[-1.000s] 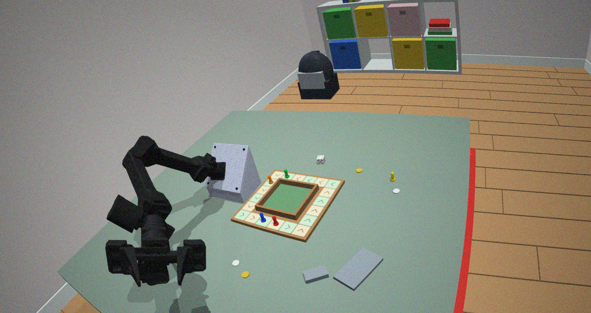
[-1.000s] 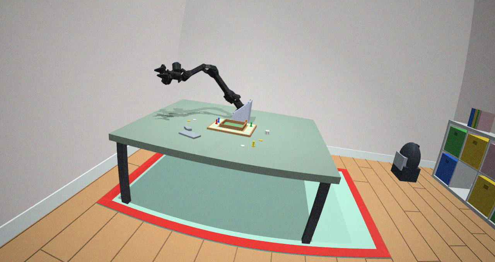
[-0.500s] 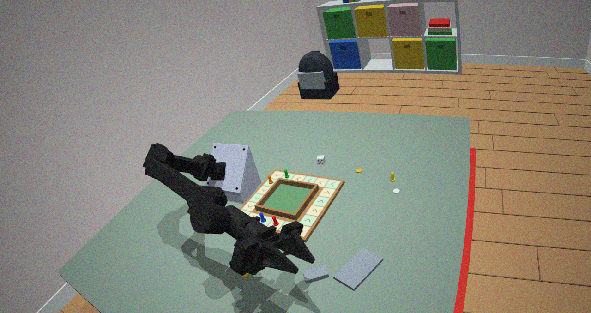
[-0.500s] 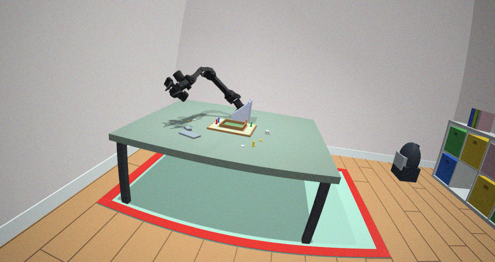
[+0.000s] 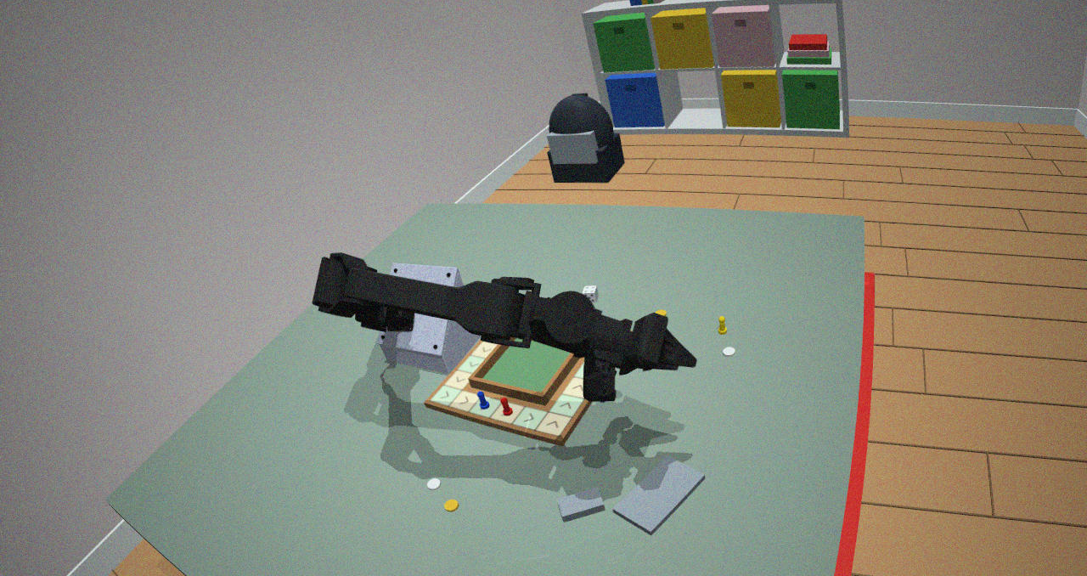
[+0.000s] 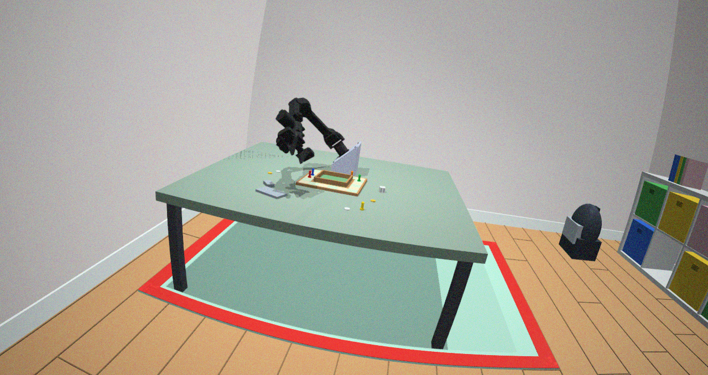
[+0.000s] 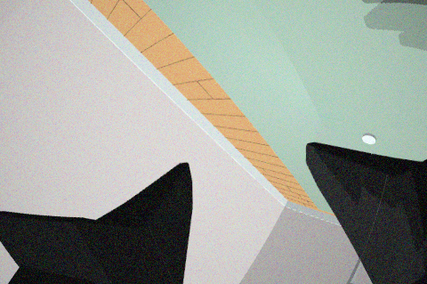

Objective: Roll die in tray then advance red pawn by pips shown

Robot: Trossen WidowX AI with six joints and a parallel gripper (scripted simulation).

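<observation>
The white die (image 5: 589, 292) (image 6: 382, 189) lies on the table beyond the board, outside the tray. The brown-walled tray (image 5: 507, 392) (image 6: 332, 182) with a green floor sits on the board (image 5: 554, 423) (image 6: 341, 190). The red pawn (image 5: 506, 406) (image 6: 310, 174) stands on a board square beside the blue pawn (image 5: 482, 400) (image 6: 312, 172). My gripper (image 5: 689, 360) (image 6: 286, 142) (image 7: 249, 162) is open and empty, in the air above the table. In the top view the arm crosses in front of the board's far part.
A green pawn (image 6: 359, 178) and an orange pawn (image 6: 352, 173) stand on the board. A yellow pawn (image 5: 722, 325) (image 6: 362, 206) stands off it, near small discs. Two grey slabs (image 5: 659, 496) (image 5: 581, 505) lie on the table. A grey wedge (image 5: 425, 274) (image 6: 349, 160) stands behind the board.
</observation>
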